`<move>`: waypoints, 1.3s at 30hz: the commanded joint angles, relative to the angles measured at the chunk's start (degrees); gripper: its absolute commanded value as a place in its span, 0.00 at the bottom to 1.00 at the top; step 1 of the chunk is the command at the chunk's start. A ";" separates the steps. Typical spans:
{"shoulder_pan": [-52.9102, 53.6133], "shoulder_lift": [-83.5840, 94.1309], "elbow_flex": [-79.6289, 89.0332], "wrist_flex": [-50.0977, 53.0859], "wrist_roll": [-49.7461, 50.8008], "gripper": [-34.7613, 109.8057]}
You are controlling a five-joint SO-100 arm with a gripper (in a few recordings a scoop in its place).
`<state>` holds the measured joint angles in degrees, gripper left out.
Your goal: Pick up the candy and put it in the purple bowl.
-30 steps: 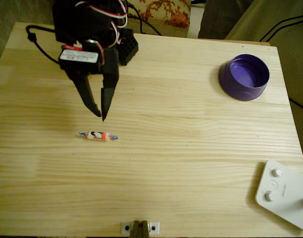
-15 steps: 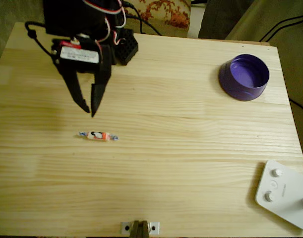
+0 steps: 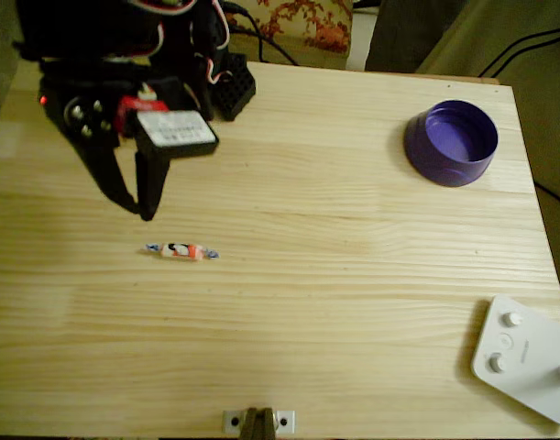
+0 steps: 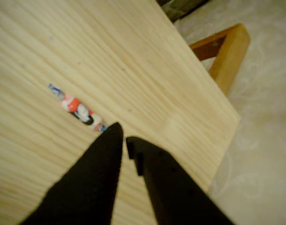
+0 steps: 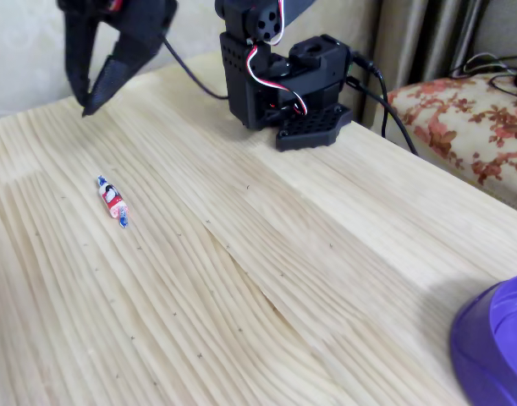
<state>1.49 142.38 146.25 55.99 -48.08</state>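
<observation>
Candy (image 3: 180, 250) flat on table (image 3: 334, 275), just below and right of gripper (image 3: 141, 211) in overhead view; not touching fingers. In wrist view candy (image 4: 77, 109) just past black fingertips (image 4: 115, 129), up-left of them. Candy small, wrapped, white and orange-red with dark mark, bluish twisted ends. Table pale wood with straight grain lines. Fingers black, tapered to points, almost together with narrow gap at tips, holding nothing. Bowl (image 3: 451, 142) purple, round, thick-rimmed, well apart from candy at table's far right.
</observation>
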 commanded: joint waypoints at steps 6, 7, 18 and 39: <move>-5.62 -11.78 -15.64 5.01 -6.94 0.24; -5.98 -13.18 -16.17 5.89 -8.00 0.24; -6.06 -29.18 -24.61 14.59 -20.48 0.24; -2.02 -46.76 -32.43 14.59 -27.16 0.36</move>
<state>-1.32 94.31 118.48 69.79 -74.53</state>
